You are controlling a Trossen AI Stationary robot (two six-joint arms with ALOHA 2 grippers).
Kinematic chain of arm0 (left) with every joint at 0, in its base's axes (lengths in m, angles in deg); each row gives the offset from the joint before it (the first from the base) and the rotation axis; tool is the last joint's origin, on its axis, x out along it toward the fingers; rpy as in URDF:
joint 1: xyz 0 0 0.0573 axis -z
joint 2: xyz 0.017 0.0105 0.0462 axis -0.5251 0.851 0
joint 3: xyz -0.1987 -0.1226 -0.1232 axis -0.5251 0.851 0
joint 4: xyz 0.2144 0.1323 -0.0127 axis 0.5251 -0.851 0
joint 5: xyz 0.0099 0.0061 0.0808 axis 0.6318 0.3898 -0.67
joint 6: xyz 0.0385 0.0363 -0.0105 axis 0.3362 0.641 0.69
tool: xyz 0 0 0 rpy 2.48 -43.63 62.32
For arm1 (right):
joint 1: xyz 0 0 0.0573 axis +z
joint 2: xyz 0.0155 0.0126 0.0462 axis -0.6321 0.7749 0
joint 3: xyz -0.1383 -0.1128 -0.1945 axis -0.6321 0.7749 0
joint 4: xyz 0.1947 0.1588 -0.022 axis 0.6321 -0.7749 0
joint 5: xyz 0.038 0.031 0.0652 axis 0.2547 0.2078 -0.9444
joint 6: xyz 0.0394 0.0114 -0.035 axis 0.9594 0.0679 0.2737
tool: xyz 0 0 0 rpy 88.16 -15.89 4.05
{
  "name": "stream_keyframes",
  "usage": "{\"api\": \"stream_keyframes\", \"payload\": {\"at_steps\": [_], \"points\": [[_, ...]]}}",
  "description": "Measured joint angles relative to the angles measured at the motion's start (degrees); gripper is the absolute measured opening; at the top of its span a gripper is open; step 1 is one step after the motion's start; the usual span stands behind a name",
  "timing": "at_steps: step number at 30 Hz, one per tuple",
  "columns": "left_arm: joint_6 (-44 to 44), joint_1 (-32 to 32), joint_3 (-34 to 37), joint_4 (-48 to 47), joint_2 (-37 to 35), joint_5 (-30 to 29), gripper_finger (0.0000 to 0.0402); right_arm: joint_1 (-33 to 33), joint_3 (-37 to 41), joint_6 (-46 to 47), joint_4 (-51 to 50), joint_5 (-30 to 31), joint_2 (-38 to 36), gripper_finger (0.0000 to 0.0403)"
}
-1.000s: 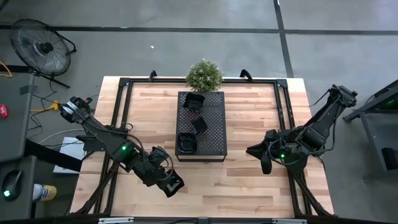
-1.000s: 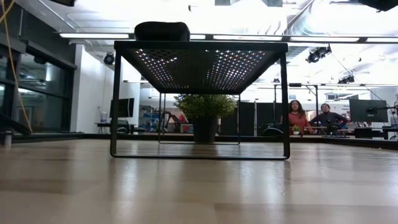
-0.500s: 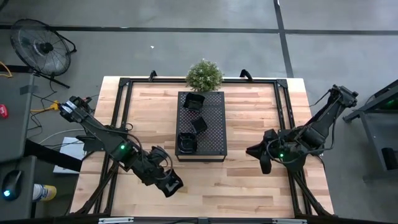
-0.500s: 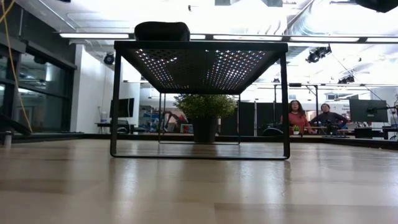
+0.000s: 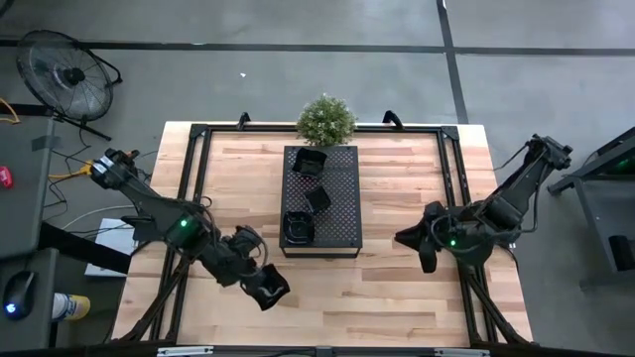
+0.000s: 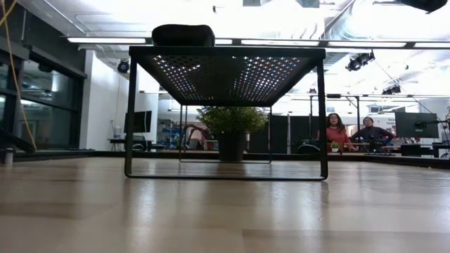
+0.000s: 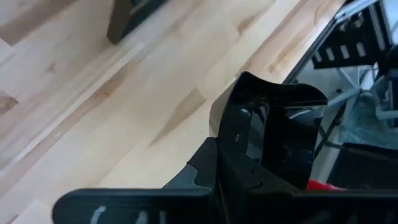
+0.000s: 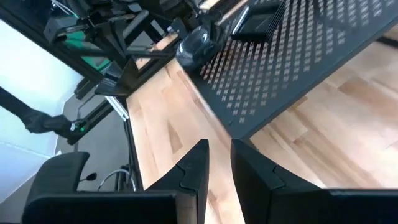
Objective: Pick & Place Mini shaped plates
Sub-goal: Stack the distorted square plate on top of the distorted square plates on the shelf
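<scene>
Left gripper [image 5: 266,289]: clamped on one mini plate [image 7: 273,134], near table's front edge. You carry it level to the perforated tray [image 5: 342,213], releasing low.

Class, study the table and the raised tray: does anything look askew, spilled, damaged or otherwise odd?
Nothing looks spilled or broken. Three mini plates sit on the perforated tray, the middle one turned at an angle to its neighbours. The left tool holds a glossy black plate tilted above the table. The right tool waits empty beside the tray.
</scene>
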Motion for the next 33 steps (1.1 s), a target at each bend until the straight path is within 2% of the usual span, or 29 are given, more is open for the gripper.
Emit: {"api": "stream_keyframes", "payload": {"at_steps": [11, 18, 27, 31, 33], "points": [[8.73, -10.38, -0.3, -0.87, -4.13, 1.1, 0.0, -4.57, 0.0, -5.7, 0.0, -0.92, -3.37, 0.0062], [15.94, -16.6, -4.76, -2.41, -4.06, 2.78, 0.0, -6.71, 0.0, -7.1, -0.13, -4.06, -3.35, 0.0062], [24.74, -23.94, -10.13, -7.09, -4.04, 4.51, 0.0, -7.87, 0.0, -7.98, -0.31, -4.51, -3.32, 0.0062], [25.16, -27.1, -10.29, -7.46, -3.9, 4.76, 0.0, -7.87, 0.0, -8.17, -0.35, -4.4, -3.32, 0.0062], [22.71, -27.79, -10.34, -8.44, -3.35, 3.84, 0.0, -7.87, 0.0, -8.17, -0.35, -4.4, -3.32, 0.0062]]}}
